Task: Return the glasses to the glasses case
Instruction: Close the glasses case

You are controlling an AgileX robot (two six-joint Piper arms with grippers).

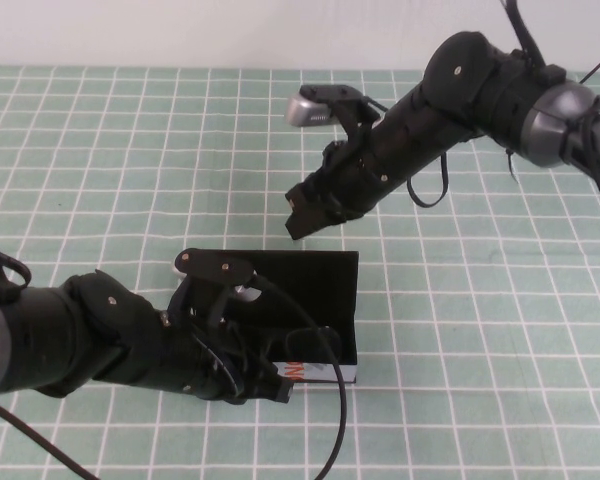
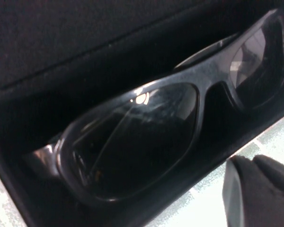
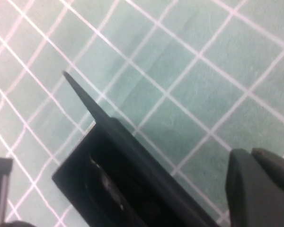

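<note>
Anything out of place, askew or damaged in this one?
Nothing stands out. The glasses lie flat inside the open glasses case, looking intact. The left end effector is at the case's front; the right end effector, shut, hovers behind it.

Even, soft overhead light in my high view, bright on the green-checked counter (image 1: 480,330), only faint shadows under my arms. The glasses case (image 1: 310,290) reads as a flat black patch, interior detail crushed. Small glare on the silver camera housing on my right arm. My left wrist view is dim and soft: the glasses (image 2: 146,132) sit close, slightly blurred, with one small bright reflection on the lens and pale streaks across it. My right wrist view is brighter, counter grid soft, my near fingers (image 3: 260,189) out of focus.
</note>
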